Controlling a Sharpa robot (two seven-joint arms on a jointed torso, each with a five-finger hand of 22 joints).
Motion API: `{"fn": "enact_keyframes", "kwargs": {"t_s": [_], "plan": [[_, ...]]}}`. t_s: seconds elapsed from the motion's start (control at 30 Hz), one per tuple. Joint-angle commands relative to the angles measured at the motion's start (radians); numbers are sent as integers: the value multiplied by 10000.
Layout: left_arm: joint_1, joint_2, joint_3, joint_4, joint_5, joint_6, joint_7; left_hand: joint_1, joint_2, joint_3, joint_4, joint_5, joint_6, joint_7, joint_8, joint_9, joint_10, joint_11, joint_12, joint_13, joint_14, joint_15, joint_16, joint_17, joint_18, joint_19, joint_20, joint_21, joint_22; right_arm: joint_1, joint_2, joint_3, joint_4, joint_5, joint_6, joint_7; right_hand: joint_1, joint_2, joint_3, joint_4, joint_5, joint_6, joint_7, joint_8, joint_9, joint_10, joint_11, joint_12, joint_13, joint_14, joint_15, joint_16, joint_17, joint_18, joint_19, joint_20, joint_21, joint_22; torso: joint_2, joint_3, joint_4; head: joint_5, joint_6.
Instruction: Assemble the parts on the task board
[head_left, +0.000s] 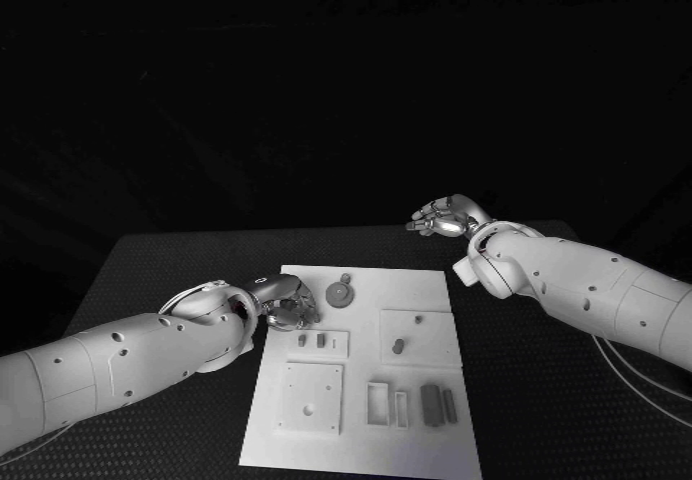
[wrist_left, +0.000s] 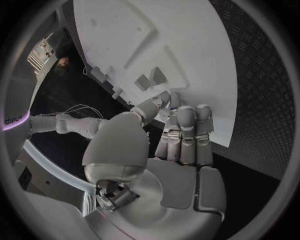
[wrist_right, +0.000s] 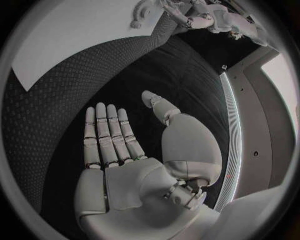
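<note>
The white task board (head_left: 361, 440) lies in the middle of the black table. On it are a round grey part (head_left: 340, 292), small grey parts (head_left: 310, 340) in a recess, an oblong part (head_left: 397, 346) and two dark bars (head_left: 437, 402) beside a frame (head_left: 378, 403). My left hand (head_left: 289, 305) is at the board's left edge near its far corner. In the left wrist view its fingers (wrist_left: 184, 130) are curled over the board (wrist_left: 187, 45), the thumb meeting the index finger, with nothing seen in them. My right hand (head_left: 447, 218) hovers past the board's far right corner, flat and empty (wrist_right: 119, 145).
A square plate (head_left: 310, 395) with small holes sits at the board's near left. Black table (head_left: 548, 400) surrounds the board on all sides. The right wrist view shows the board's corner (wrist_right: 69, 45) and my left hand (wrist_right: 194, 17) far off.
</note>
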Motion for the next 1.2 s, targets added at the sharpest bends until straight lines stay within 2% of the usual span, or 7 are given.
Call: {"fn": "enact_keyframes", "kwargs": {"t_s": [0.03, 0.63, 0.83, 1.0, 1.07, 1.13, 1.2], "plan": [[2, -13, 13, -37, 51, -78, 59, 21, -74, 1, -64, 5, -37, -9, -18, -14, 49, -12, 36, 17, -2, -66, 43, -9, 129, 3, -396, 34, 151, -29, -46, 1, 67, -74, 150, 92, 25, 58, -62, -11, 34, -63, 21, 36, -17, 33, -8, -67, -11, 34, 37, -47, -16, 187, 43, 0, -50, 12, 2, 3, -4, 0, 13], [4, -53, 52, -166, 136, -327, 149, 121, -90, 24, -60, 10, -20, -4, -3, -20, 48, -12, 26, 19, 6, -68, 60, -11, 120, 9, -405, 39, 147, -63, -176, 1, 175, -407, 232, 38, 133, 77, -14, -57, -31, -51, 17, 46, -23, 49, -7, -75, -7, 46, 49, -43, -25, 195, 61, -2, -70, 29, 0, 0, 5, -19, 39], [14, -120, 349, -475, 904, -751, 392, 73, -181, -20, -15, -151, 221, 142, 142, 10, -105, 65, -62, -13, -66, 6, 23, -44, 92, -35, -374, 20, 138, -144, -523, 1, 628, -1551, 866, -53, 623, 158, 282, -223, -319, 73, -25, 116, -32, 178, -4, -70, 2, 184, 37, 23, -32, 234, 213, 6, -87, 104, -4, 13, 0, -33, 89], [132, -266, 570, -602, 3185, -1077, 700, -180, -411, -136, 129, -357, 108, 223, 100, -38, -299, 155, -121, -56, -256, 97, -183, -155, 65, -183, -289, -128, 77, -236, -970, 0, 1304, -3030, 1820, -204, 975, 243, 586, -356, -700, 454, -141, 291, 13, 688, -82, -139, -6, 727, -199, 298, 83, 291, 789, -85, 82, 220, -3, 21, 3, -139, 130], [212, -376, 613, -568, 4328, -1130, 786, -306, -496, -137, 210, -457, 76, 245, 102, -49, -527, 245, -156, -110, -586, 203, -551, -329, 22, -450, -189, -385, -29, -296, -1160, -1, 1604, -3688, 1980, -269, 1077, 242, 720, -365, -918, 599, -191, 351, 34, 888, -139, -191, 0, 949, -294, 406, 144, 291, 1033, -151, 172, 258, -1, 21, -7, -173, 136], [322, -465, 619, -528, 5824, -1132, 877, -382, -572, -179, 283, -833, 31, 270, 101, -59, -631, 292, -132, -133, -628, 231, -722, -420, 11, -536, -143, -528, -102, -339, -1360, -1, 1909, -4173, 2083, -341, 1119, 223, 830, -369, -1116, 766, -239, 416, 61, 1162, -215, -289, 12, 1237, -430, 551, 241, 291, 1356, -246, 303, 311, -3, 19, -13, -194, 134], [407, -565, 619, -459, 7316, -1044, 1026, -481, -630, -249, 354, -900, 11, 299, 103, -64, -674, 306, -128, -143, -619, 254, -781, -452, 4, -529, -127, -563, -125, -358, -1578, -3, 2213, -4695, 2158, -418, 1145, 210, 929, -377, -1264, 931, -283, 478, 97, 1449, -294, -388, 31, 1572, -584, 717, 360, 291, 1728, -365, 466, 371, -7, 22, -12, -223, 128]]}}
